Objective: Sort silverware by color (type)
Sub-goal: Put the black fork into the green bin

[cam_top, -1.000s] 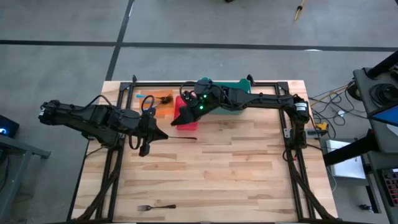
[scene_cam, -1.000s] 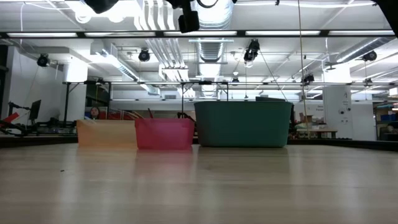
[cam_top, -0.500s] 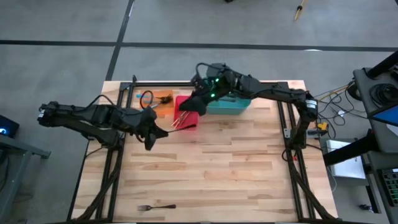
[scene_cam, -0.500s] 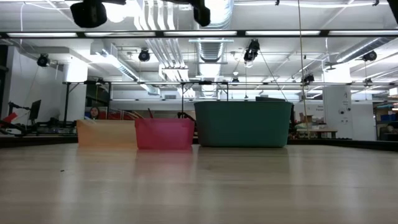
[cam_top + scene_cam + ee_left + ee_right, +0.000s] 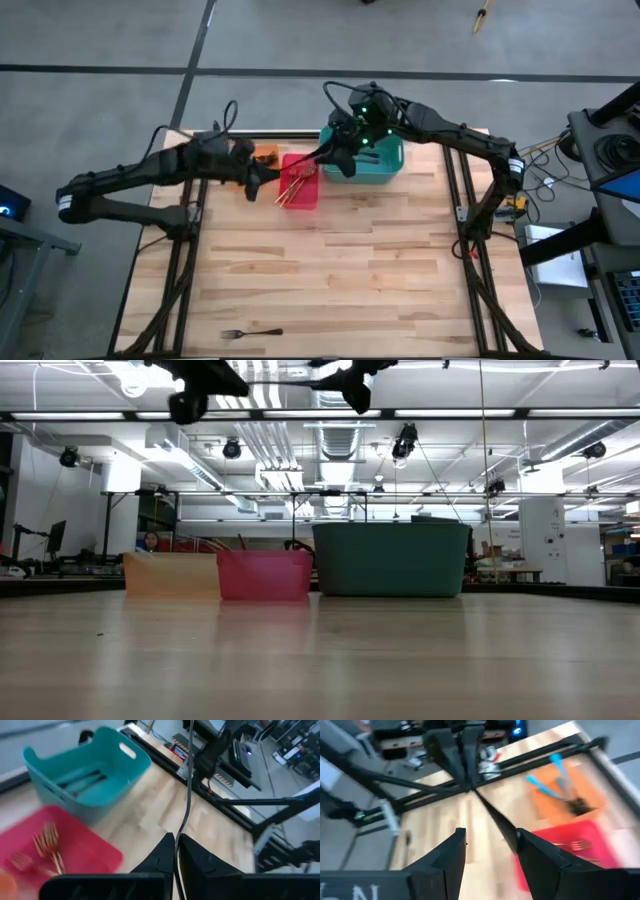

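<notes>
My left gripper (image 5: 262, 182) hangs beside the red bin (image 5: 300, 182) and is shut on a slim dark fork (image 5: 188, 790). The fork reaches out toward my right gripper (image 5: 490, 850), which is open above the teal bin (image 5: 368, 162). The fork's free end (image 5: 507, 832) lies between the right fingers. Gold forks (image 5: 47, 845) lie in the red bin, dark ones (image 5: 80, 780) in the teal bin and blue-handled ones (image 5: 551, 770) in the orange bin (image 5: 560, 795). One more dark fork (image 5: 250, 332) lies flat on the table near its front edge. My left gripper pinches one end of the dark fork (image 5: 176, 851) between its two fingertips. The fork runs on along the line of the fingers, lifted clear of the table and bins. My right gripper stands around the fork's free end; whether a finger touches it, I cannot tell.
The three bins stand in a row along the table's far edge, orange, red, teal from left to right (image 5: 265, 575). The dark frame rails (image 5: 465, 200) run along the table's sides. Bare wood (image 5: 340, 270) lies between the bins and the lone fork.
My left gripper has carried the dark fork from the table's middle left toward the far edge, to beside the red bin, and rolled. My right gripper has gone from above the red bin toward the right, to above the teal bin, rising a little and rolling.
</notes>
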Robot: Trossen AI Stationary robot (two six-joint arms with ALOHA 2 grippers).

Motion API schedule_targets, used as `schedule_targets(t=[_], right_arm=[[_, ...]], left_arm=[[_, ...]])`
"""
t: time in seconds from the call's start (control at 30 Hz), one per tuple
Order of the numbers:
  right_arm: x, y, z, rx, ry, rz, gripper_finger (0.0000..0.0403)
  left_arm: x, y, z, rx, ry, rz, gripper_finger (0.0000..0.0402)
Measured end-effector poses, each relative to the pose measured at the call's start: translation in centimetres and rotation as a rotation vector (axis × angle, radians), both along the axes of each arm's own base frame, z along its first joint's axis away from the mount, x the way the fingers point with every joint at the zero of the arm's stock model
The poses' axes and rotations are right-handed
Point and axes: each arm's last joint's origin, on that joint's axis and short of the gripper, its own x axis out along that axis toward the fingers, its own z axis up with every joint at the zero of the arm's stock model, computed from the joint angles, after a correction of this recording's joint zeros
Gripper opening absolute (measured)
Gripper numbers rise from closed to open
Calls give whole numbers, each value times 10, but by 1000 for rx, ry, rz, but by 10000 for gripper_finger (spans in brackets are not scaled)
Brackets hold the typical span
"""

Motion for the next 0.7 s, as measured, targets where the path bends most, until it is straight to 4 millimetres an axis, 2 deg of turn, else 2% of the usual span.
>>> schedule_targets(t=[0.13,0.23,0.5,0.7], right_arm=[[-3,-18,-4,-110,20,-68,162],[-3,-31,-11,-168,43,-102,158],[-11,-59,-19,-96,26,-37,123],[-13,-68,-21,-33,5,-5,89]], left_arm=[[18,26,-7,53,-14,44,0],[34,38,-11,75,-48,14,0],[64,51,-16,33,-36,20,1],[73,55,-13,52,-28,2,1]])
